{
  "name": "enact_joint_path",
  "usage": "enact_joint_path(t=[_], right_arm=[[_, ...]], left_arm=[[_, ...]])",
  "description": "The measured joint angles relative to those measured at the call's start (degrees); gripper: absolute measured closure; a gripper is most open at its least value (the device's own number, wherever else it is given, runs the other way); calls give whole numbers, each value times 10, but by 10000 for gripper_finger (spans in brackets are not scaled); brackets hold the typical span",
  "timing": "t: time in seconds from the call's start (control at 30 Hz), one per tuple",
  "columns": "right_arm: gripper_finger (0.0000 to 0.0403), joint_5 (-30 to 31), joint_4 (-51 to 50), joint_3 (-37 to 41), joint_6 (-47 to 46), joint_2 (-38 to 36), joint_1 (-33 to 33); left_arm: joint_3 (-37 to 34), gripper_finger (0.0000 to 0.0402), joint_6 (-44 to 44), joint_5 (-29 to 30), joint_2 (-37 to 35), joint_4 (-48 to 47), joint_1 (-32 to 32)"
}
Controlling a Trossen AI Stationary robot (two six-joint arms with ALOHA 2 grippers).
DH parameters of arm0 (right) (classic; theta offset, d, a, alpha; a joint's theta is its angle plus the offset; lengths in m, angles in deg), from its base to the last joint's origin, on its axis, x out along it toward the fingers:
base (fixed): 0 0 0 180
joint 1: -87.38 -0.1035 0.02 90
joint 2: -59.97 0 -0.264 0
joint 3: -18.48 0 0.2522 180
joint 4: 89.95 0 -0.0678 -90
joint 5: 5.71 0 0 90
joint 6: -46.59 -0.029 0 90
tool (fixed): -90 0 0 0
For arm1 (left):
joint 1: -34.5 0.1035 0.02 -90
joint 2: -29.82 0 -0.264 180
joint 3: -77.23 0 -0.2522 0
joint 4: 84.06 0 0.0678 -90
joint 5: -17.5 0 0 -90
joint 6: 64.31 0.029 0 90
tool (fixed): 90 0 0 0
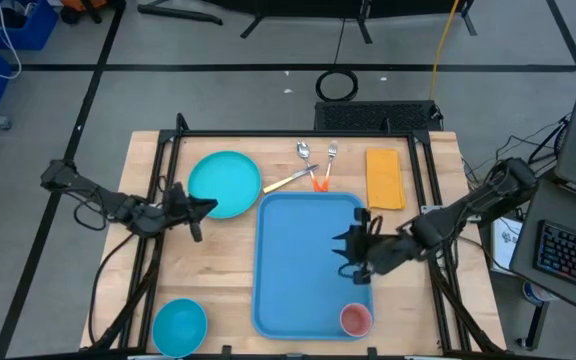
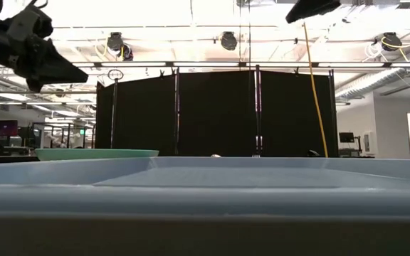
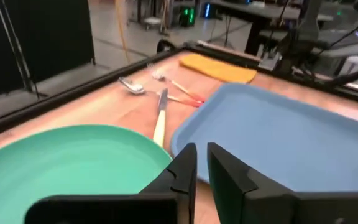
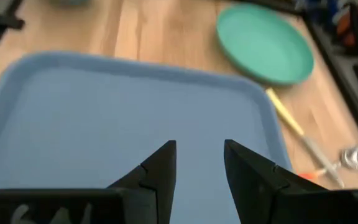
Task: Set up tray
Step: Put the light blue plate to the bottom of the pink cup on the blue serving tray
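Wooden table (image 1: 218,260): tray (image 1: 303,250) centred; only cup (image 1: 356,319) loaded, at 5 o'clock.
Left gripper (image 1: 206,207), fingers narrowly parted, empty, hovers at plate (image 1: 224,183) edge, likely to grasp; right gripper (image 1: 342,243), half open, empty, over tray.

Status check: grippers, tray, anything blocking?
Left gripper open slightly, empty, at plate edge. Right gripper open, empty, over tray. Pink cup in tray corner. Nothing blocking.
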Motion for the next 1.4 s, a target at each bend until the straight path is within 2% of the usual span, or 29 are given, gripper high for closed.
enact_joint_path(t=[0.2,0.27,0.4,0.57,0.73,0.8,1.0,1.1,1.4], right_arm=[[280,-4,148,96,74,-81,11],[280,-4,176,117,92,-104,11],[280,-7,204,146,118,-139,10],[280,-20,209,155,132,-155,10],[280,-27,210,164,135,-154,10],[280,-35,207,171,133,-154,10],[280,-36,208,183,121,-154,10],[280,-36,208,184,118,-154,10],[280,-36,210,184,115,-154,10]], left_arm=[[56,272,6,-62,118,-15,62],[77,246,6,-78,157,-24,85],[124,217,23,-149,235,-62,134],[184,218,58,-215,342,-122,184],[242,231,66,-225,434,-222,216],[259,233,68,-234,456,-232,225],[276,233,102,-309,478,-238,254],[275,233,107,-368,490,-240,278],[273,233,136,-393,503,-240,312]])
